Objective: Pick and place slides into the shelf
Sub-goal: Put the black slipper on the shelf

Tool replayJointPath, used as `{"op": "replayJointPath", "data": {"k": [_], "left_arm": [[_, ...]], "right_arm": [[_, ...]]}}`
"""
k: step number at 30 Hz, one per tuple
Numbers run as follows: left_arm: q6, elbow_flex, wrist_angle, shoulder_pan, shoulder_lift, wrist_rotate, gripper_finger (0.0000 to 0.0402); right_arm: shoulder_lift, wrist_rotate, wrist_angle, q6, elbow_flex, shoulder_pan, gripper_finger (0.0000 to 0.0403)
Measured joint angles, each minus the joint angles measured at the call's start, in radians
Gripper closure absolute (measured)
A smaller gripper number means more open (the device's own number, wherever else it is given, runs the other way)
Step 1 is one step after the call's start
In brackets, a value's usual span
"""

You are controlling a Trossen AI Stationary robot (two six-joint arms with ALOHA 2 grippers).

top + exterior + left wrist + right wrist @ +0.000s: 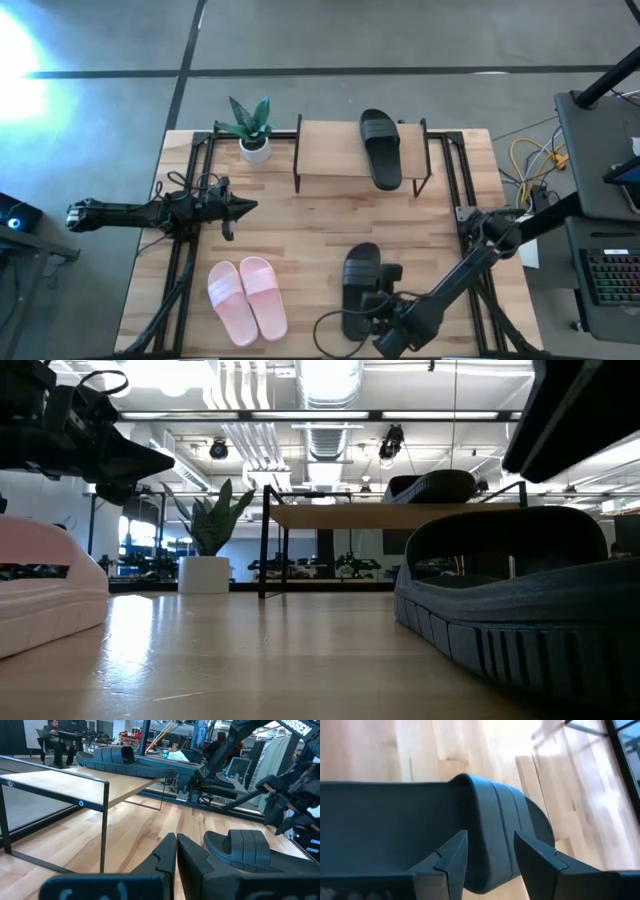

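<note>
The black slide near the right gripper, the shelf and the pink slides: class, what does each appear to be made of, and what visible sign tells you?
Black slide: probably moulded foam or rubber, matte, with a ribbed strap and grooved sole edge.
Shelf: pale wood-grain top board, satin, on thin black legs that look like painted metal.
Pink slides: likely the same moulded foam, smooth and matte; no seams visible.

Robotics lab: exposed ceiling ducts [325, 400], monitors, seated person [54, 740].
</note>
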Motion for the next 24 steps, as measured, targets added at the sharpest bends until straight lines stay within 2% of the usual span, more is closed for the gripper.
{"op": "replayJointPath", "data": {"k": [2,8,24], "left_arm": [[0.000,0.000,0.000,0.000,0.000,0.000,0.0402],[0.000,0.000,0.000,0.000,-0.001,0.000,0.0402],[0.000,0.000,0.000,0.000,-0.001,0.000,0.0402]], "right_arm": [[0.018,-0.032,-0.002,0.002,0.000,-0.012,0.0250],[0.055,-0.038,-0.007,0.002,-0.008,-0.030,0.0250],[0.059,-0.008,-0.010,0.020,-0.008,-0.061,0.0250]]}}
